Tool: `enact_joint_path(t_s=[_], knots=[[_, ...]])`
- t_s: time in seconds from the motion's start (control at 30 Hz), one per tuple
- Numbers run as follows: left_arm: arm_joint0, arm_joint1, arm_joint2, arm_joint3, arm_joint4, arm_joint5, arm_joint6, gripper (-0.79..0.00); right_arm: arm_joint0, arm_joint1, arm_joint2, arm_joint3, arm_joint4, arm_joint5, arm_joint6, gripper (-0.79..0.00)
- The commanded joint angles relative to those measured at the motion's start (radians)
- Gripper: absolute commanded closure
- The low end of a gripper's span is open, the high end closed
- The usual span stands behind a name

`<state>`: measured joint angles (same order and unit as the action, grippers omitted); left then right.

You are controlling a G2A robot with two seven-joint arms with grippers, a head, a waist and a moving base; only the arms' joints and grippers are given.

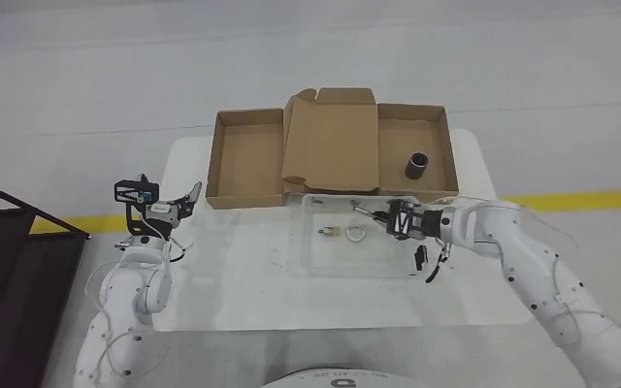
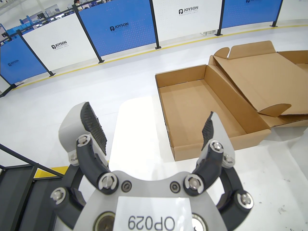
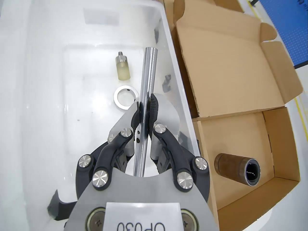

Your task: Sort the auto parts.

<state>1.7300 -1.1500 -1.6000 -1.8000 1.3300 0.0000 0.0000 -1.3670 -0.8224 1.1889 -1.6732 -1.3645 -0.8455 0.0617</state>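
White table point(image 1: 243, 291); right gripper point(image 3: 144, 106) clamps rod point(image 3: 149, 68) (near end hidden under it).

Both white smooth-shelled arms point(image 1: 509, 238) carry thin loose cables point(image 1: 439, 267). The left gripper point(image 2: 149, 112) and right gripper point(image 3: 145, 102) share silver plates, black linkages, round silver screws, ribbed black pads point(image 2: 94, 126) and white printed labels.

Left gripper point(image 2: 150, 121) spread, right gripper point(image 3: 145, 108) clamped
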Motion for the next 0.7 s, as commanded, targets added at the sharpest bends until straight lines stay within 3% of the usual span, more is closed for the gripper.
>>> enact_joint_path(t_s=[0.0,0.17,0.33,0.53,0.67], knots=[[0.000,0.000,0.000,0.000,0.000,0.000,0.000,-0.785,-0.039,0.007,0.049,0.000,0.006,0.008,-0.095,0.000],[0.000,0.000,0.000,0.000,0.000,0.000,0.000,-0.785,-0.086,0.017,0.133,0.016,0.021,0.045,-0.194,0.000],[0.000,0.000,0.000,0.000,0.000,0.000,0.000,-0.785,-0.081,0.015,0.176,0.025,0.057,0.118,-0.134,0.000],[0.000,0.000,0.000,0.000,0.000,0.000,0.000,-0.785,0.020,-0.008,0.113,0.081,0.107,0.250,0.079,0.000],[0.000,0.000,0.000,0.000,0.000,0.000,0.000,-0.785,0.118,-0.034,-0.010,0.097,-0.096,0.426,0.307,0.000]])
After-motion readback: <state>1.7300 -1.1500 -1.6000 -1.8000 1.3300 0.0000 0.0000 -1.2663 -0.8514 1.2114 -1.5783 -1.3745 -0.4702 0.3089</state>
